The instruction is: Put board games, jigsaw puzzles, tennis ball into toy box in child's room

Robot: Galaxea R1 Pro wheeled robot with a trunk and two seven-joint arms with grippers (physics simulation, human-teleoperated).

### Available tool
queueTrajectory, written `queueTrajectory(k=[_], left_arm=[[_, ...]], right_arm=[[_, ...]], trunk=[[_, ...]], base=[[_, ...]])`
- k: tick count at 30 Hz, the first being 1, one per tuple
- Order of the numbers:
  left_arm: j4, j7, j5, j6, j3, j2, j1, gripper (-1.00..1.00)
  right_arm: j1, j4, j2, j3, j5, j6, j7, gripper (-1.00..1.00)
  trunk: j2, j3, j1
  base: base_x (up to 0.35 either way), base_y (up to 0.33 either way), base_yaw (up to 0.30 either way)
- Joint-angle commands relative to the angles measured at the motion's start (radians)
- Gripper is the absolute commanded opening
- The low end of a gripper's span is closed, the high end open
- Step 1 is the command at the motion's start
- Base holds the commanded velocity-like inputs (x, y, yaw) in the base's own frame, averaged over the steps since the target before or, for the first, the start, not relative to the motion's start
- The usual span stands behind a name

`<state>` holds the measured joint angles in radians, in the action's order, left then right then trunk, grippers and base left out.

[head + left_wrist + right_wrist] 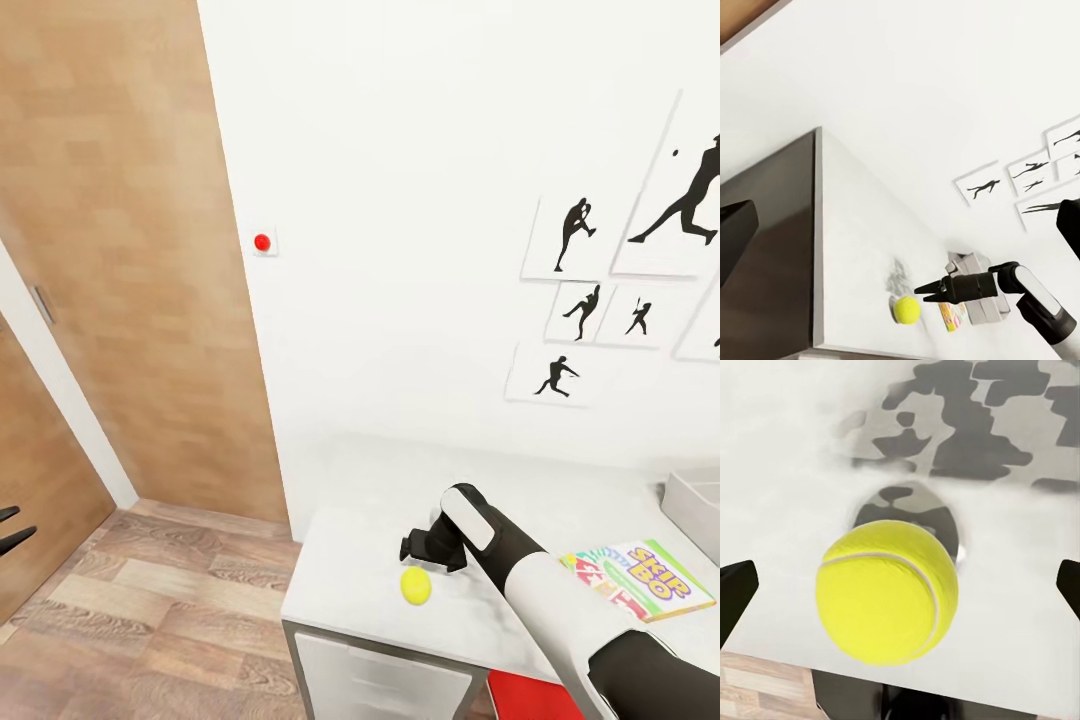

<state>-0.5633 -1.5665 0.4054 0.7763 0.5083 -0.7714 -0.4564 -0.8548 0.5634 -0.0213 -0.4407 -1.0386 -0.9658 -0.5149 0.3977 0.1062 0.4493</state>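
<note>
On the pale mottled table, close to its near corner, the tennis ball is sitting by itself, lit bright yellow-green with its white seam showing in the right wrist view. Just above and beside it the right gripper is hovering, its dark fingers pointing toward the ball from the robot's right. Through the right wrist camera the two black fingertips are showing at opposite edges of the picture with the ball lying between them but clear of both, so the jaws are standing wide apart and holding nothing. From the left wrist camera the same gripper is appearing side-on, its tips just over the ball and not touching it.

Further along the table, to the robot's right, the Skip-Bo board game is lying flat, and beyond it a corner of the light-grey toy box is peeking in at the edge of the head view. Black sports-silhouette pictures are hanging on the white wall above, and a small red button is sitting on the wall near the wooden door.

At the far left edge of the head view the left gripper is hanging over the wood-plank floor, its two dark fingers spread apart and empty.
</note>
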Motion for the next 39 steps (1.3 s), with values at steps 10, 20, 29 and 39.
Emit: queueTrajectory(k=[10,20,29,39], left_arm=[[0.0,-0.004,-0.002,0.011,0.0,0.0,-0.001,1.0],[0.0,-0.004,-0.002,0.011,0.0,0.0,-0.001,1.0],[0.0,-0.004,-0.002,0.011,0.001,0.0,-0.001,1.0],[0.0,-0.004,-0.002,0.011,0.0,0.0,-0.001,1.0]], right_arm=[[-0.001,0.001,0.001,-0.004,-0.011,-0.001,-0.01,1.0],[-0.001,0.001,0.0,-0.004,-0.011,-0.001,-0.01,1.0],[-0.001,0.001,0.0,-0.004,-0.011,-0.002,-0.01,1.0],[-0.001,0.0,0.001,-0.004,-0.011,-0.002,-0.01,1.0]], trunk=[[0.002,0.002,0.001],[0.002,0.003,0.001],[0.002,0.011,0.001],[0.002,0.02,0.001]], base=[[0.0,0.016,0.0],[0.0,0.031,0.0],[0.0,0.003,0.0],[0.0,0.0,0.0]])
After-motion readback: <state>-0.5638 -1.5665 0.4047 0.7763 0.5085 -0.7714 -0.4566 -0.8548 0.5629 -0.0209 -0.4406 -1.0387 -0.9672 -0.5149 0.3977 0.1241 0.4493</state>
